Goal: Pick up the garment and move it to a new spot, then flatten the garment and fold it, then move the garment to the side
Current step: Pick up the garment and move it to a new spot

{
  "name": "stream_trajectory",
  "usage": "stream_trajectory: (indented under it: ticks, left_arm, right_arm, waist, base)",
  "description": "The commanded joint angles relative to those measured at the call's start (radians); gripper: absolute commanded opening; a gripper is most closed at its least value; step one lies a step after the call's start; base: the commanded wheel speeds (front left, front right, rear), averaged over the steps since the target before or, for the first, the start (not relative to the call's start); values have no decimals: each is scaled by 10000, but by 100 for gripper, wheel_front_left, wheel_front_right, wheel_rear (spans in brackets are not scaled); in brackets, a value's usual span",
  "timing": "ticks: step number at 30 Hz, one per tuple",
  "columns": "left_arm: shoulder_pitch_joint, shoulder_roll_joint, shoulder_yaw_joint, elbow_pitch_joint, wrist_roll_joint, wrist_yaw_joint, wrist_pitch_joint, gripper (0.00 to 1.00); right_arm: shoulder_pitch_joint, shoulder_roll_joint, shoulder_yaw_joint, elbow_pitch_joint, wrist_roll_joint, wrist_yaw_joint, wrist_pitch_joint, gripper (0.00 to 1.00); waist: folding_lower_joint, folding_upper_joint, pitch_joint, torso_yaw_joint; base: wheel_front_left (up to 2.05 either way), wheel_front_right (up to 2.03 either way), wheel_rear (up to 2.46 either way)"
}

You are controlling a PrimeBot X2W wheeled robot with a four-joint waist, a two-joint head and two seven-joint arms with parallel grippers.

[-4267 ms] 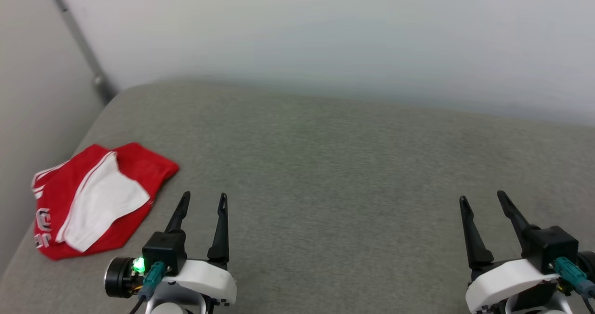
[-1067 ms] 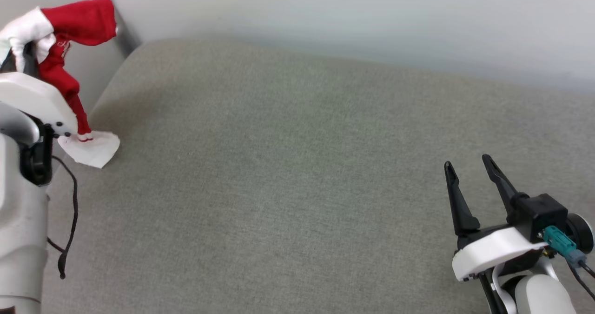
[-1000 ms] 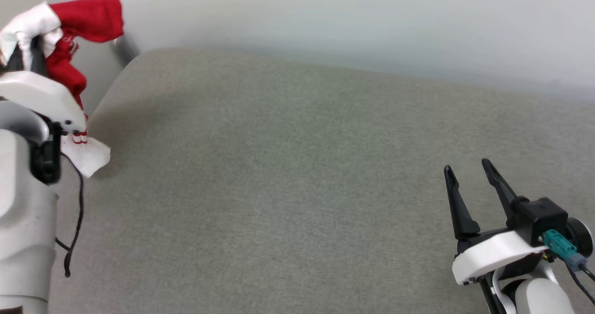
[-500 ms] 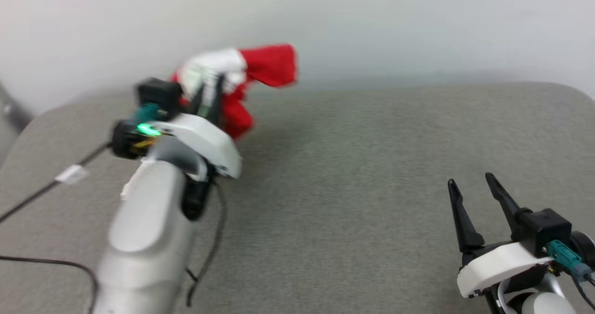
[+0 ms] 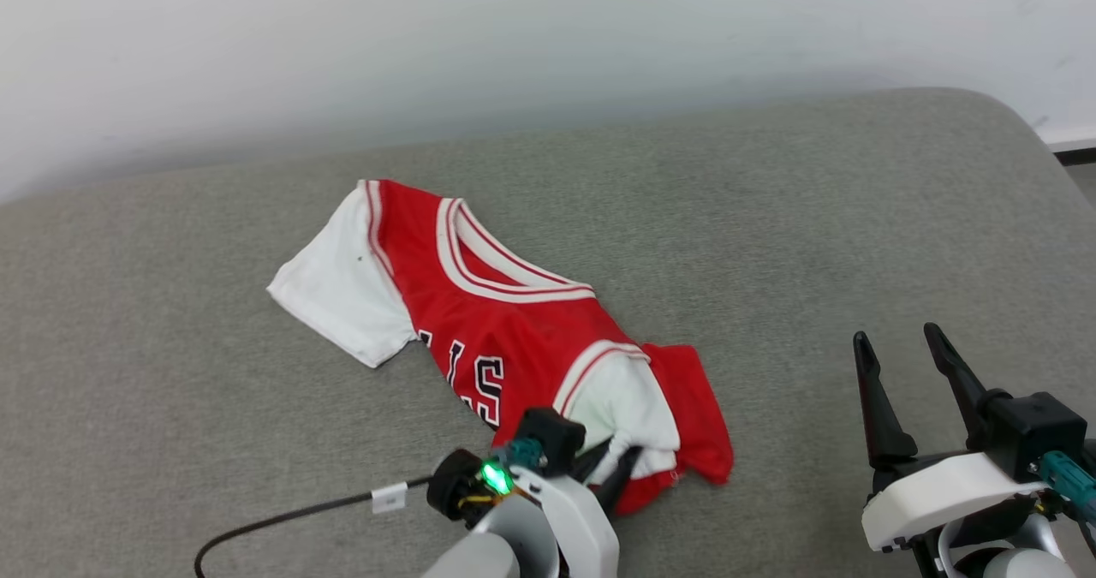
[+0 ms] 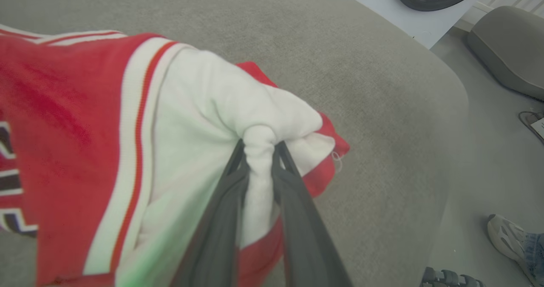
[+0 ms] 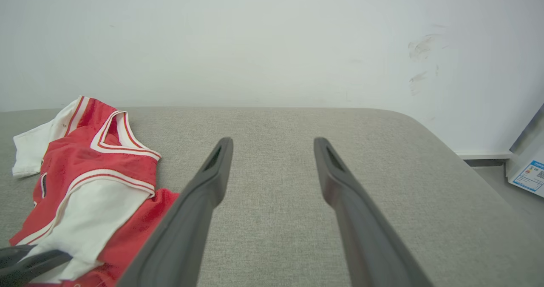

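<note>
Nearest us, our left gripper point(image 5: 618, 456) is clamping tight on a bunched wad of white sleeve point(image 6: 255, 117) at the near end of the red jersey shirt with white short sleeves and black-and-white chest lettering point(image 5: 505, 321), forearm coming in low from the btm edge, pointing fwd-right. Our right gripper point(image 5: 896, 336) is hovering well apart from the cloth, jaws standing wide w/ nothing btwn them. We're judging the shirt light, soft and limp, so it's prob going to bunch; we're thinking shoulders or hem corners, one per gripper. It's lying diagonally across the middle of the grey fabric-topped table point(image 5: 813, 218), near end rumpled, far sleeve point(image 5: 342, 295) flat. Beyond, a pale wall point(image 5: 514, 47) is backing everything.
</note>
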Motion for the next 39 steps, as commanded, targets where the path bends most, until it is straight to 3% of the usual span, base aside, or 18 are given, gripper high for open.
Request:
stream_trajectory:
  ticks: [1,2,6,11,19,27,33,39]
  left_arm:
    - [172,13,-190,-65,-79,-17,-75,68]
    - [243,7,-344,-116,-56,-18,-146,100]
    - [188,9,-715,-446,128,70,-709,100]
    - [-38,65,-481,-1319,417,594,-1652,100]
    - [403,722,1199,-2587,42,1643,-2188,100]
    - [1433,1897,2899,-3255,192,2600,-2266,100]
    - [2413,2444,3308,-3516,304,2768,-2260,100]
    - [2751,2473,3187,-3716,380,2804,-2254,100]
  right_arm:
    - [4,9,-5,-62,68,-7,28,100]
    - [-22,8,-17,-73,71,-7,32,100]
    - [-50,6,-127,-88,32,-7,37,100]
    - [182,5,-279,-32,14,-7,61,100]
    - [630,5,-448,-148,82,-7,212,100]
    - [1030,5,-452,-326,181,-7,334,100]
    - [1345,7,-381,-440,293,-7,401,100]
    - [1503,5,-216,-525,393,-7,466,100]
  waist:
    - [0,0,97,185]
    - [0,0,126,276]
    - [0,0,50,708]
    - [0,0,-349,1197]
    - [0,0,-891,1673]
    - [0,0,-1053,1874]
    - [0,0,-1239,1930]
    - [0,0,-1317,2013]
  base:
    - [0,0,0]
    - [0,0,0]
    - [0,0,0]
    - [0,0,0]
    - [0,0,0]
    - [0,0,0]
    - [0,0,0]
    - [0,0,0]
